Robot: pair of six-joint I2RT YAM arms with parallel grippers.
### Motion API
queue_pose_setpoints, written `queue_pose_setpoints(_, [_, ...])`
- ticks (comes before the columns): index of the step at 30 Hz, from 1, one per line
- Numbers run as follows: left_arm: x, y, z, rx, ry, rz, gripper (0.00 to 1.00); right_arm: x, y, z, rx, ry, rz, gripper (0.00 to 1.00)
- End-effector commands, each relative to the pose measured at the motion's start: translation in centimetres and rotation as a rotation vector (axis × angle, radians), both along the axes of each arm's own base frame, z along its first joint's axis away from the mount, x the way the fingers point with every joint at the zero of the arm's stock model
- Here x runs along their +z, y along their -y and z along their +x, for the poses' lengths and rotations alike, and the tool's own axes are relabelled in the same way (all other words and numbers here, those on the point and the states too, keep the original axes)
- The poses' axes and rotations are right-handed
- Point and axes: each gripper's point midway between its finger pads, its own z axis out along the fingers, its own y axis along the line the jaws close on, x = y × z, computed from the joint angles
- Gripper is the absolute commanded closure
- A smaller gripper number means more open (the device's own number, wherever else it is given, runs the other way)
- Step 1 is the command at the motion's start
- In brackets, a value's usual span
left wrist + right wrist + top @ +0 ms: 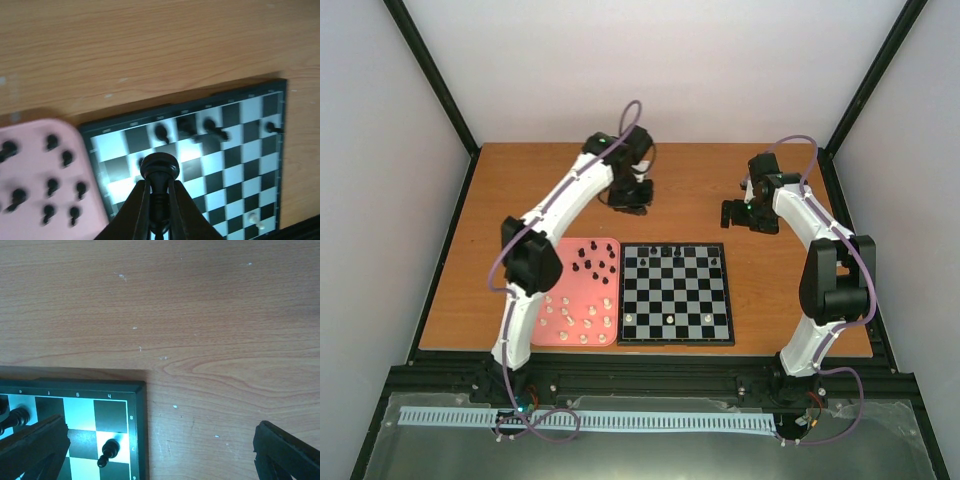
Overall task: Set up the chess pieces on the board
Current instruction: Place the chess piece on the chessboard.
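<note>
The board [675, 293] lies mid-table with a few black chess pieces [667, 251] on its far rows and three cream ones [670, 318] on its near row. My left gripper [630, 200] hovers behind the board's far left corner. In the left wrist view it [159, 186] is shut on a black piece [159, 167], held above the board [235, 165]. My right gripper [732, 213] hangs open and empty behind the board's far right corner. In the right wrist view it [160, 432] is spread wide over bare table beside the board's corner [140, 390], where a black pawn [107, 452] stands.
A pink tray [552, 335] lies against the board's left side, with black pieces [592, 262] at its far end and cream ones [582, 318] at its near end; it also shows in the left wrist view [95, 200]. Wooden table [695, 180] lies behind the board.
</note>
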Motion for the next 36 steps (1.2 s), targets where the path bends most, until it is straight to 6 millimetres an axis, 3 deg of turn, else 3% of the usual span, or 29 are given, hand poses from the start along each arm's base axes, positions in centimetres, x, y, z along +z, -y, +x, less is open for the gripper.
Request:
queue_pose_setpoints(1, [0.5,5.1,-1.2,-0.055,-0.026,-0.06,0.99,1.0,0.8,0.6,-0.033,0.035,-0.023,0.0])
queue_pose_setpoints(10, [-1.4,11.6,-1.8,-0.147,0.004,-0.126,0.98,1.5,1.3,1.2,-0.042,0.058,-0.053,0.0])
queue_pose_setpoints(18, [-2.6,15.2,-2.4,-0.209,0.052,-0.135,0.95,1.4,1.2,1.8,-0.042,0.06,-0.047,0.0])
queue_pose_setpoints(29, [-7.3,15.9,-4.0,-0.274,-0.041,-0.077,0.96,0.7,1.2,2.1,-0.044,0.049,-0.051,0.0])
queue_pose_setpoints(36, [-9.0,15.7,-4.0,-0.287,-0.062,-0.048,0.95,0.5,1.2,2.4,-0.042,0.043,-0.049,0.0])
